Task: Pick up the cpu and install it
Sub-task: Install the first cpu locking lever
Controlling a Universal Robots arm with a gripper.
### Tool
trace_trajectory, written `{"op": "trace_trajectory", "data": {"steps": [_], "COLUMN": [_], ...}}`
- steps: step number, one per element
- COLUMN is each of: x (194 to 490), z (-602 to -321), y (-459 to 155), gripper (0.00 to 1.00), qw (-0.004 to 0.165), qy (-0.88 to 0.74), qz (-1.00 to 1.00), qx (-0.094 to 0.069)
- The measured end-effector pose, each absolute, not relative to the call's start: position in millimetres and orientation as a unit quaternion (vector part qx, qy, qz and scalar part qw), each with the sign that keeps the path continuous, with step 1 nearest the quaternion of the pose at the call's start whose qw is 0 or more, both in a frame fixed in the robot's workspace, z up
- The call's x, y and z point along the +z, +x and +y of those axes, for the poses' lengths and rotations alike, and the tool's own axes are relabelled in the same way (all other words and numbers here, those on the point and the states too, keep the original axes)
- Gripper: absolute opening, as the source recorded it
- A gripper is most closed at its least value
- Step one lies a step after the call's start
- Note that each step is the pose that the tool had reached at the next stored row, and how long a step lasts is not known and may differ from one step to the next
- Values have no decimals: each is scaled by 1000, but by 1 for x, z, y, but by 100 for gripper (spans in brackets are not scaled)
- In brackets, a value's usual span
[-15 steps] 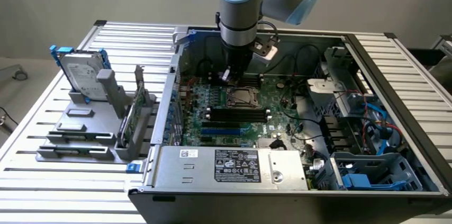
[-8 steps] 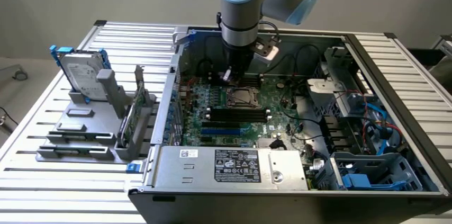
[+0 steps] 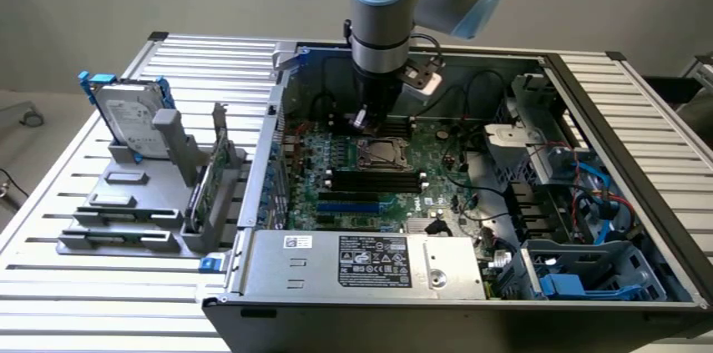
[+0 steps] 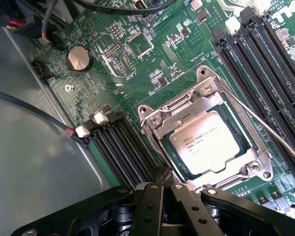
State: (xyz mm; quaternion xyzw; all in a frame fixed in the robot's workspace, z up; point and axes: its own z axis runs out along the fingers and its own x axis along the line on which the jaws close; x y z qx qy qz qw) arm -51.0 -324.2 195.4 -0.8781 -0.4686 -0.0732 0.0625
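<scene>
The cpu (image 4: 206,145), a silver-grey square chip with printed text, lies flat inside the metal-framed socket (image 4: 202,94) on the green motherboard. The socket's load plate lies flat around it, and a thin wire lever (image 4: 273,132) runs alongside. My gripper (image 4: 162,173) is shut with nothing between its black fingers, and its tips hover just off the socket's edge, beside the chip. In the exterior view the gripper (image 3: 366,122) hangs inside the open computer case, just above and behind the socket (image 3: 381,153).
Black memory slots (image 4: 123,147) flank the socket on both sides. A coin battery (image 4: 78,58) and cables sit further off. Beside the case, a hard drive with blue rails (image 3: 132,115) stands in a grey holder. The power supply (image 3: 362,263) fills the case front.
</scene>
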Motion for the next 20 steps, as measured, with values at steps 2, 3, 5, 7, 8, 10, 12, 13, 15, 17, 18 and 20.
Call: {"op": "trace_trajectory", "data": {"steps": [2,3,5,7,8,10,12,13,15,17,18,20], "x": [195,195,195,195,195,194,194,194,194,194,194,193], "z": [-324,-324,-324,-324,-324,-324,-324,-324,-324,-324,-324,-324], "y": [-50,-50,-49,-49,-49,-48,-47,-47,-46,-45,-45,-44], "gripper": [11,11,11,11,11,11,11,11,11,11,11,11], "qw": [62,62,62,62,62,62,62,62,62,62,62,62], "qy": [-878,-878,-878,-878,-878,-878,-878,-878,-878,-878,-878,-878], "qz": [-469,-469,-469,-469,-469,-469,-469,-469,-469,-469,-469,-469], "qx": [-73,-73,-73,-73,-73,-73,-73,-73,-73,-73,-73,-73]}}
